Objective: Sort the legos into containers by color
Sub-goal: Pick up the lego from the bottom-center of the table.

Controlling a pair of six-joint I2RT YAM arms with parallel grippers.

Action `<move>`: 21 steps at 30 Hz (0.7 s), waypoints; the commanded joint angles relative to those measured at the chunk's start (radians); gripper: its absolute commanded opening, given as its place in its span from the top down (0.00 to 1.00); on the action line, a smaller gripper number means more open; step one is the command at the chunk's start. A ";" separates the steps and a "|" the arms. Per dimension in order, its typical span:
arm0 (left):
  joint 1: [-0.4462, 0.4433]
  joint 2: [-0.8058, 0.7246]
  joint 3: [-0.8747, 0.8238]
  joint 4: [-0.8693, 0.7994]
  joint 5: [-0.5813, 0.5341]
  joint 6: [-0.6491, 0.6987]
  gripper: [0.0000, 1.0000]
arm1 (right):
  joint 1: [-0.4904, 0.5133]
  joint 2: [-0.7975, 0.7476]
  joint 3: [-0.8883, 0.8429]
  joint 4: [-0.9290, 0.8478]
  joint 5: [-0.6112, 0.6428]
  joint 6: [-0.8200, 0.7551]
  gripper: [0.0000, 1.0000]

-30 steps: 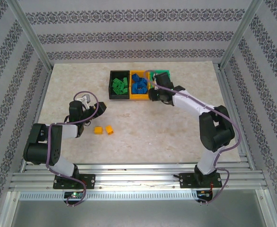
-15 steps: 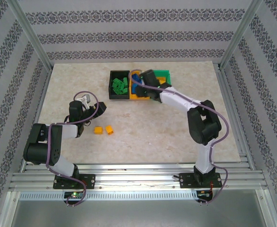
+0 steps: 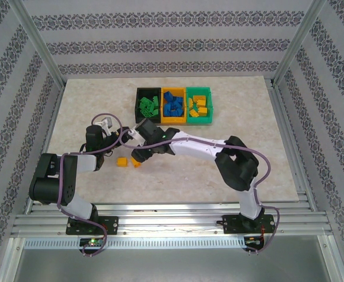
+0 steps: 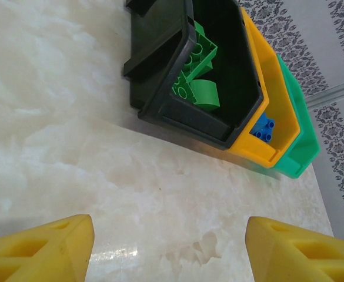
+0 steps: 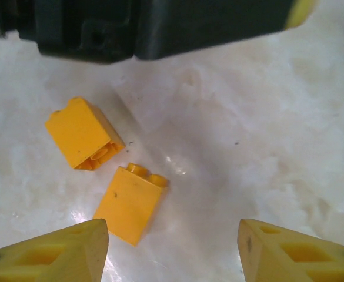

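Hanging over the table (image 3: 89, 100) with its two yellow fingers spread wide and nothing between them, the right tool (image 5: 172, 252) looks down on two loose yellow-orange legos. The closer brick (image 5: 130, 202) lies flat just ahead of the fingertips, nearer the left-hand finger (image 5: 48, 252), with its studs pointing away from the tool. The outer brick (image 5: 83, 132) sits just beyond it and to the left, tipped so that its hollow underside shows; a slim gap parts the two. Past them a black housing (image 5: 148, 23) crosses the top of that wrist view.

From above, the right arm reaches across to the left half of the table. Its tool is over the closer brick, and the outer brick (image 3: 122, 161) lies clear on the left. The left tool (image 4: 169, 249) is just beside it on the far-left side. Its fingers are also wide apart and empty, above bare marble, and it faces the containers.

Those three bins stand in a row at the far middle of the table, side against side. The black bin (image 3: 138, 106) on the left holds green legos (image 3: 149, 107). The yellow-orange bin (image 3: 173, 122) in the middle holds blue legos (image 3: 173, 107). The green bin (image 3: 199, 121) on the right holds yellow-orange legos (image 3: 199, 106).
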 commanded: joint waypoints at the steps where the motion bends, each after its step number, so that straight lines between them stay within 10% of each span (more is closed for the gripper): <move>1: 0.024 -0.012 -0.013 0.026 -0.001 0.017 0.31 | 0.024 0.054 0.036 0.009 -0.004 0.094 0.39; 21: 0.031 -0.024 -0.018 0.025 0.001 0.014 0.31 | 0.104 0.194 0.127 -0.084 0.182 0.212 0.39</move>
